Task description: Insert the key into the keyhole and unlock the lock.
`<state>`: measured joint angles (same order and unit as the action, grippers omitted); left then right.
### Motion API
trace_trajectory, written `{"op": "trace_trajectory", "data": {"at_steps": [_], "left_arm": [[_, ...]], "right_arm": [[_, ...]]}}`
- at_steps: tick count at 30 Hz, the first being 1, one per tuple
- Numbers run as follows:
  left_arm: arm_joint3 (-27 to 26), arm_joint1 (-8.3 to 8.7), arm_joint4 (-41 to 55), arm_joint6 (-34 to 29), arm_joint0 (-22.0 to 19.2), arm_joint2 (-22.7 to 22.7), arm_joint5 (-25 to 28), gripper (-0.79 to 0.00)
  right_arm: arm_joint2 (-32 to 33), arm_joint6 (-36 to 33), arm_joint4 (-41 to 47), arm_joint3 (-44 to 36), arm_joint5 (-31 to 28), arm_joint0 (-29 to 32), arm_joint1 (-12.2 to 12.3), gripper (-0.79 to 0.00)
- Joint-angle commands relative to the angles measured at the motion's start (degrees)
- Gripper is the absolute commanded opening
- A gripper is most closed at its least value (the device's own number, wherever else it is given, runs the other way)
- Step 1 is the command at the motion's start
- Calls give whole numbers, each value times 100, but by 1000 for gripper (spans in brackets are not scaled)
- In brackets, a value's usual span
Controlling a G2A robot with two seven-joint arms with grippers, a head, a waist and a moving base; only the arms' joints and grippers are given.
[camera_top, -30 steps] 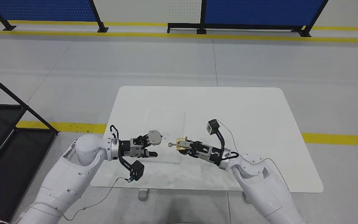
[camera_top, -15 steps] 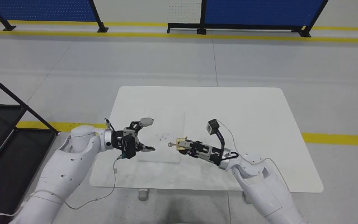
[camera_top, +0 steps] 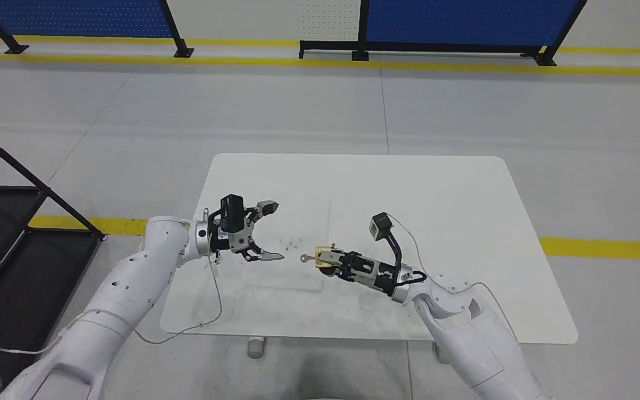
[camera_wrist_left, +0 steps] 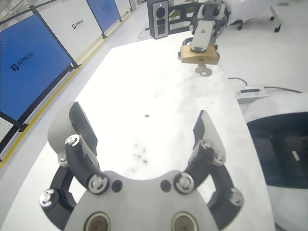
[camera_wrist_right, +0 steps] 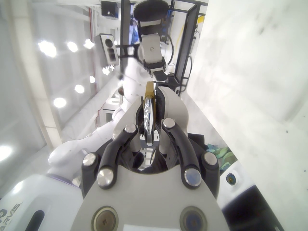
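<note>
Since a second ago the left arm has rolled its wrist over and drawn its elbow out toward the lower left of the top view, while the right arm has kept its place. The left gripper (camera_top: 270, 233) (camera_wrist_left: 139, 111) hangs over the table (camera_top: 450, 200) left of centre. Its fingers are spread wide with nothing between them, and the lower fingertip (camera_top: 276, 258) is a clear gap short of the key's free end, not touching it.

The right gripper (camera_top: 327, 261) (camera_wrist_left: 203, 40) (camera_wrist_right: 154, 93) sits at the centre of the top view, clamped on the flat sides of the brass padlock (camera_top: 322, 259) (camera_wrist_left: 199, 57) (camera_wrist_right: 149, 90), which it holds above the tabletop. The key (camera_top: 306, 258) (camera_wrist_left: 203, 70) sits in the keyhole, its head sticking out of the padlock's underside toward the left gripper.

Between the two grippers the way is open; a few dark specks (camera_top: 290, 241) (camera_wrist_left: 139, 151) mark the tabletop there. Yellow floor lines (camera_top: 590, 247) run to either side of the table, blue panels (camera_top: 470, 20) stand along the upper edge, and a black frame (camera_top: 25, 215) is cut off at the left edge.

In the left wrist view a finger covers much of the padlock's face, and only a piece of the shackle (camera_wrist_left: 184, 42) shows, so whether it has sprung cannot be told. In the right wrist view the padlock is seen edge-on.
</note>
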<state>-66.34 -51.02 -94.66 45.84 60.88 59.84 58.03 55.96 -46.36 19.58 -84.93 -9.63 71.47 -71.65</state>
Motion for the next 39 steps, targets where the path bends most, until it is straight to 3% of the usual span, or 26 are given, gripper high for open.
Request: {"op": "trace_trajectory", "data": {"at_steps": [1, 8, 9, 21, 24, 31, 39], "left_arm": [[173, 50, 341, -65, -161, -369, -3, 0], [335, 327, 2254, -581, -765, -2013, -3, 0], [336, 347, 2336, -622, -809, -2078, -3, 0], [336, 347, 2336, -622, -809, -2078, -3, 0], [317, 333, 2562, -825, -789, -1969, -207, 0], [386, 272, 3193, -1213, -956, -1702, -84, 0], [564, 116, 4090, -1943, -1267, -1744, -3, 0]], "right_arm": [[0, 0, 0, 0, 0, 0, 0, -785], [0, 0, 0, 0, 0, 0, 0, -785], [0, 0, 0, 0, 0, 0, 0, -785], [0, 0, 0, 0, 0, 0, 0, -785], [0, 0, 0, 0, 0, 0, 0, -785], [0, 0, 0, 0, 0, 0, 0, -785], [0, 0, 0, 0, 0, 0, 0, -785]]}}
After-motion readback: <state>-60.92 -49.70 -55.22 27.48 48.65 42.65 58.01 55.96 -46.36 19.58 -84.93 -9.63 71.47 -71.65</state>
